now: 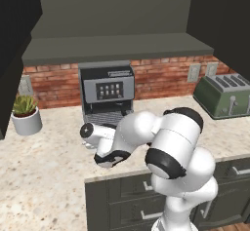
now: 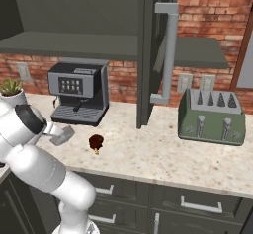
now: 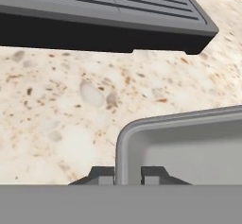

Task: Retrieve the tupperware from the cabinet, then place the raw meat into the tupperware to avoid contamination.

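— Where's our low grey plastic tupperware (image 3: 189, 147)?
— Just above the speckled stone counter (image 3: 56, 105) before the coffee machine (image 2: 79, 92); our gripper (image 3: 128, 173) pinches its rim, jaws nearly together.
— What's left?
— The reddish-brown drumstick of raw meat (image 2: 96, 142) lies just beside, not yet inside.

A red brick wall (image 2: 217, 11) is running behind the speckled beige counter (image 2: 163, 154), where a coffee machine (image 1: 106, 89), a green-grey toaster (image 2: 211, 114) and a potted plant (image 1: 25, 113) are standing; dark drawers (image 2: 197, 206) are sitting below.
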Controlling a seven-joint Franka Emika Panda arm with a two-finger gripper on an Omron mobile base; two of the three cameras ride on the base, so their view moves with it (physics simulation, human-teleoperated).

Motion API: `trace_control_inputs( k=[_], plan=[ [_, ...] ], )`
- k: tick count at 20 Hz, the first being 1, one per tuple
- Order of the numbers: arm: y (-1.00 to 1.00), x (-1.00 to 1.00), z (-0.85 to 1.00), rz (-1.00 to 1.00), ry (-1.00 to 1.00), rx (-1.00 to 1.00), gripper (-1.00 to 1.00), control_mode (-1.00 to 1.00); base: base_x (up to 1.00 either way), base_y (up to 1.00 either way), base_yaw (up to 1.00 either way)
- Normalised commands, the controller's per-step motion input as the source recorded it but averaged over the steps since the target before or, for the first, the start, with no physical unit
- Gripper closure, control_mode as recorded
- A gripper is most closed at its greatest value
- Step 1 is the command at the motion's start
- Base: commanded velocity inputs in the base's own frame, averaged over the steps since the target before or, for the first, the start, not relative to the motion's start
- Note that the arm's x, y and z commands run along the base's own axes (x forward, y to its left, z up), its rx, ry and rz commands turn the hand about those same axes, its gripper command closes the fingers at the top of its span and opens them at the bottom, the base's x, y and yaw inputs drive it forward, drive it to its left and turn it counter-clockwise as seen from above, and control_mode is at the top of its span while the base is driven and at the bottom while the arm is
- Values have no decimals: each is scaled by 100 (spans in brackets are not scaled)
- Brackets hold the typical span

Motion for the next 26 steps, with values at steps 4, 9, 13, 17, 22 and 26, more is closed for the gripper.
trace_control_inputs(
  k=[4,9,13,17,22,26],
  plan=[
    [7,10,-10,0,0,0,100,-100,0,0,0],
    [3,3,-1,0,0,0,-100,-100,0,0,0],
    [0,0,0,0,0,0,-100,-100,0,0,0],
    [0,0,0,0,0,0,-100,-100,0,0,0],
    [0,0,0,0,0,0,-100,-100,0,0,0],
    [0,0,0,0,0,0,-100,-100,0,0,0]
  ],
)
